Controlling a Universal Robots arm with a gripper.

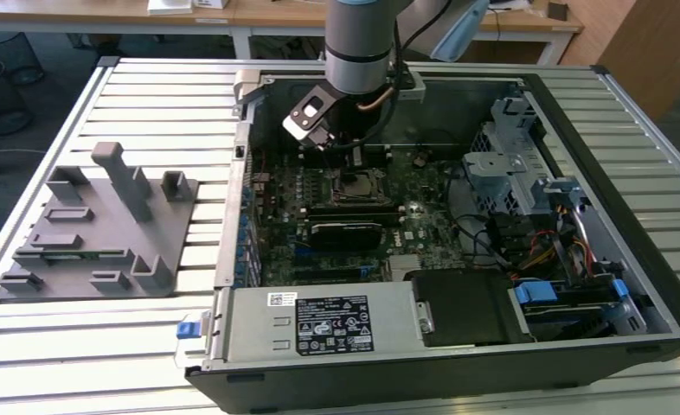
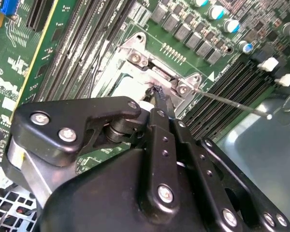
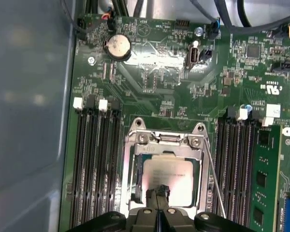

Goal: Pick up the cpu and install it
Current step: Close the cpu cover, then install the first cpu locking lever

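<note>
One open computer case (image 1: pixel 433 380) lies on a slatted table (image 1: pixel 144 86), with a grey tray (image 1: pixel 98 251) beside it on the exterior view's left. The arm (image 1: pixel 363 43) reaches down into the case, over the green board (image 3: pixel 150 96).

Near the middle of the board sits a metal frame (image 3: pixel 165 139) between banks of long black slots (image 3: pixel 94 159). The cpu (image 3: pixel 176 171) lies flat inside that frame, silvery top up, so it seems already placed in its seat and not carried.

The gripper (image 3: pixel 159 192) hangs right over the cpu, nearer one edge than the centre. Its two fingers are pressed together with no gap and nothing between them. Whether the tips touch the metal top or hover just above it I cannot tell. A thin wire lever (image 3: pixel 213 179) slants loose beside the frame, apparently not latched.

The main risk, as I judge it, is pressure off centre: a push near one edge could tip the cpu in its seat and bend the fine contacts below. Any sideways drag of the tips could slide it out of line. The loose lever lies close to the fingers and could be snagged.
</note>
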